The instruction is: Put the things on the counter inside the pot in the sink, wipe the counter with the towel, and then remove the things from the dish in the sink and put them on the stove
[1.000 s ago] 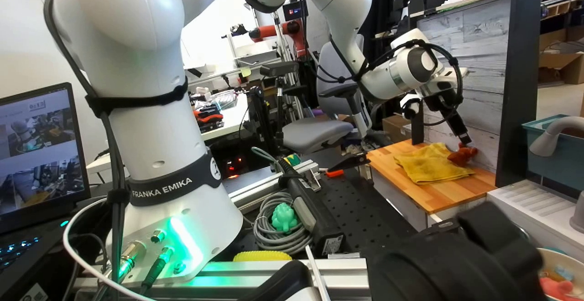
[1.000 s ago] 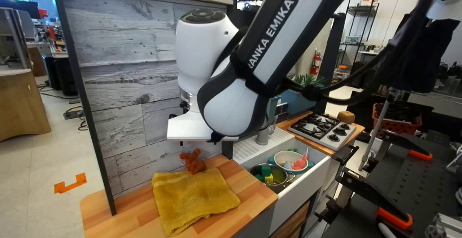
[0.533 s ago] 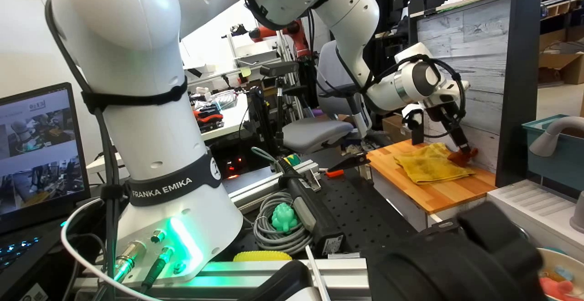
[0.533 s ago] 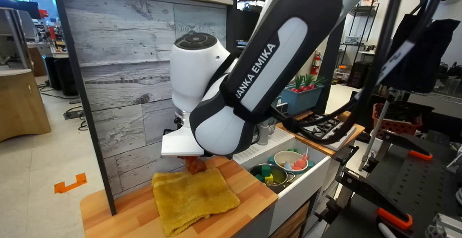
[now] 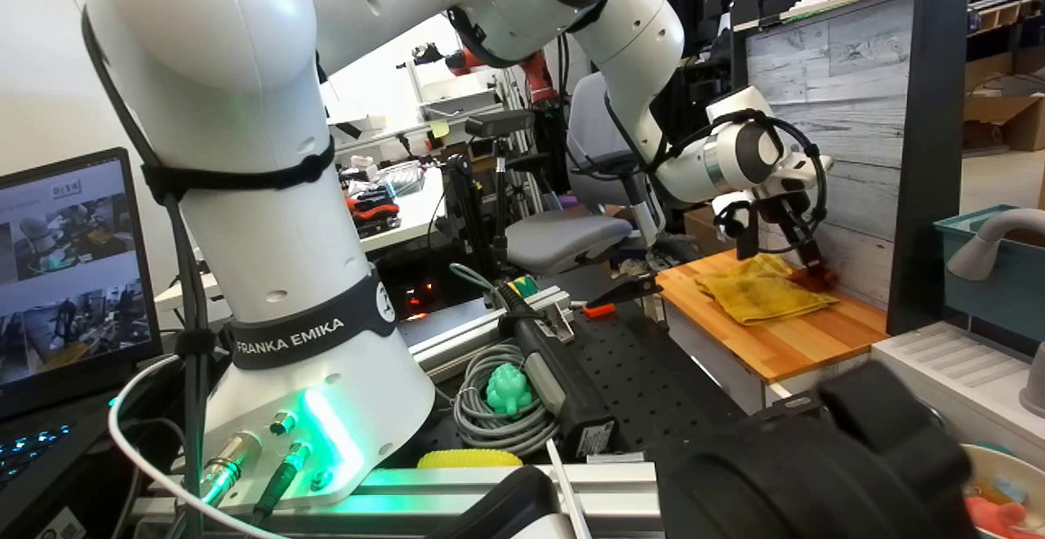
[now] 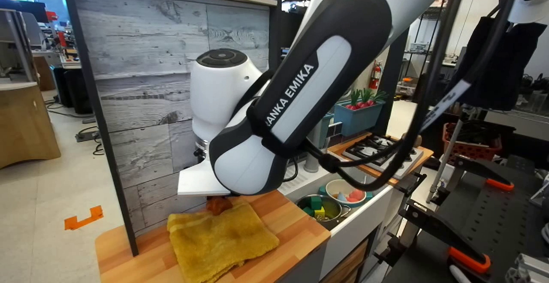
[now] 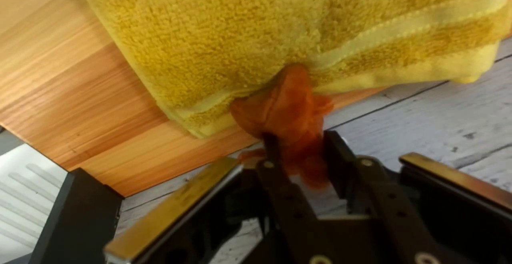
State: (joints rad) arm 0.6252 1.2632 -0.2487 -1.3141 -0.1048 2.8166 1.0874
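Observation:
An orange-brown soft toy [image 7: 290, 106] sits at the towel's edge by the back panel. My gripper [image 7: 301, 138] is shut on it, a finger pad pressed to either side, pointing down. In an exterior view the toy [image 6: 219, 206] shows under the wrist, but the arm hides the fingers. The folded yellow towel [image 6: 223, 240] lies on the wooden counter [image 6: 300, 240]. Inside the sink [image 6: 358, 227], the metal pot [image 6: 330, 223] contains green and yellow blocks. Behind it is a white dish [image 6: 333, 185] with pink and blue things. The stove [image 6: 403, 163] is at the far end.
A grey wood-look panel [image 6: 137, 103] rises along the counter's back, close to the gripper. A dark post [image 5: 931, 155] stands between counter and sink. A grey faucet [image 5: 992, 237] and a blue planter [image 6: 358, 118] are beyond it.
The gripper has come down onto the toy and its fingers have closed around it. Toy and towel have shifted slightly away from the sink side.

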